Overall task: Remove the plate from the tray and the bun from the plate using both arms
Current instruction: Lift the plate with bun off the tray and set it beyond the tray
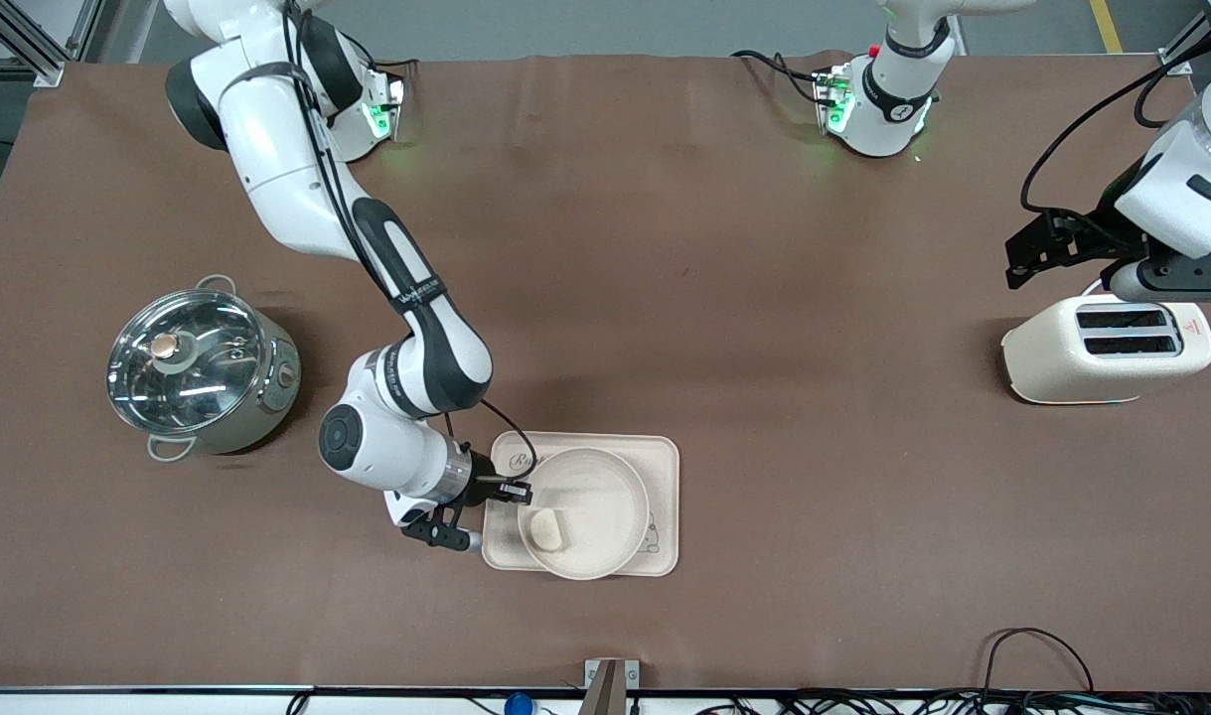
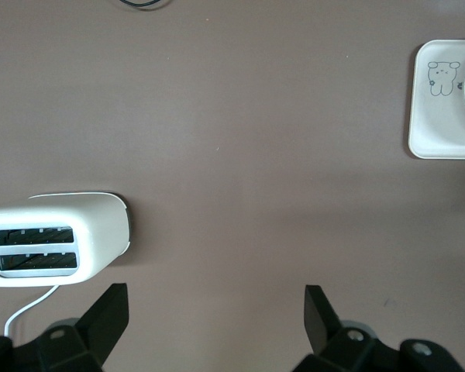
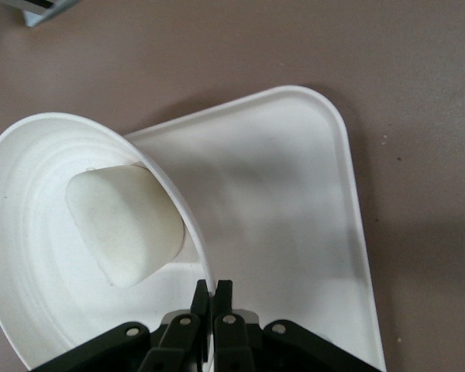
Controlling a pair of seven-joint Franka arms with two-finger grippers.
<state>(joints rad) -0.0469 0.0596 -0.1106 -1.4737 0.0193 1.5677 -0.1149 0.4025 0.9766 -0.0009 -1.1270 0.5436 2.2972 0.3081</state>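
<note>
Now, step: right gripper [image 3: 212,288] pinches plate [image 1: 585,511] rim, on tray [image 1: 665,457].
Left gripper [image 2: 217,310]: wide open, empty, waiting over toaster [image 1: 1107,350].
Next: lift plate, bun [image 1: 546,528] aboard.

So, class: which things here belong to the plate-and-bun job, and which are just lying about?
Job: plate, tray, bun, right gripper shut on the plate's rim, left gripper open, waiting above the toaster.
Lying about: toaster, lidded steel pot.

You have a matt brown table cover [image 1: 665,248], smooth with faint creases. The round cream plate [image 1: 605,477] and rectangular cream tray [image 1: 665,497] look like smooth, satin plastic. The pale bun [image 1: 547,529] looks soft and matt. The steel pot [image 1: 203,372] shines under its glass lid; the cream toaster [image 1: 1107,353] is faintly glossy.
</note>
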